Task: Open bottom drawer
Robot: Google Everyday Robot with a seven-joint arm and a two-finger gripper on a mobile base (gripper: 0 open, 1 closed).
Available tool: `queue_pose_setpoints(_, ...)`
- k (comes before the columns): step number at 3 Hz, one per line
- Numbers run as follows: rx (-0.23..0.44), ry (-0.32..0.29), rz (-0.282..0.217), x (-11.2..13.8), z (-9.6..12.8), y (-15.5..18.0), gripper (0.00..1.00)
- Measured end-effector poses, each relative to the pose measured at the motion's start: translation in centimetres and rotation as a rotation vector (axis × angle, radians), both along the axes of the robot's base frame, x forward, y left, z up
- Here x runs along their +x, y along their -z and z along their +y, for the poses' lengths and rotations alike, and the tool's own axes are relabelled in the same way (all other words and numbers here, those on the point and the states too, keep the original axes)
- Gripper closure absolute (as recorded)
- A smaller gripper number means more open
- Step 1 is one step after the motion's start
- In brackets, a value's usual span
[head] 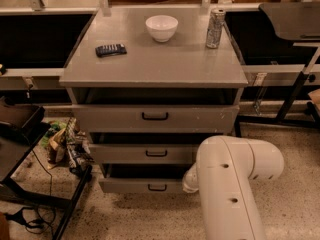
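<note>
Gripper: just showing left of the white arm (235, 184), seemingly low at the right end of the bottom drawer (135, 185); whether it is wide, narrow or holding anything I cannot tell.
Bottom drawer: lowest and shallowest grey front of the three, just above the floor (145, 216), with a dark gap over its top edge, so it looks partly out already.
Handle: small black loop (157, 187) at the middle of that front, left of the arm and bare.
Step in hand: judged a straight pull toward the camera; keep the force level and square to the front so the drawer does not rack on its runners.
Room ahead: speckled floor before the drawer looks open, enough for a full slide.
Left edge: a black stand leg (72, 199) and floor clutter (62, 144) sit near the cabinet's left corner; keep the pull from drifting that way.
Above: middle drawer (130, 154) and top drawer (115, 118) overhang; stay below them.
Far: bowl (161, 27), can (216, 28) and black remote (111, 49) rest on the cabinet top (150, 64); a jerk might topple the can.
</note>
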State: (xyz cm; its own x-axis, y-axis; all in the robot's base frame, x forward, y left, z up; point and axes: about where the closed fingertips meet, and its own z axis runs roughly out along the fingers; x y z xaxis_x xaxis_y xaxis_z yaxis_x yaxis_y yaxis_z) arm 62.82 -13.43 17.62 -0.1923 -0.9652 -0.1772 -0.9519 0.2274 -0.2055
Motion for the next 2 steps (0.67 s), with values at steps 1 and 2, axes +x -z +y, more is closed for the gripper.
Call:
queue_pose_setpoints(1, 0.000, 0.000, 0.000, 0.0, 0.0, -0.8, 1.00)
queue_pose_setpoints(2, 0.000, 0.015, 0.007, -1.3, -1.5, -1.0, 1.00)
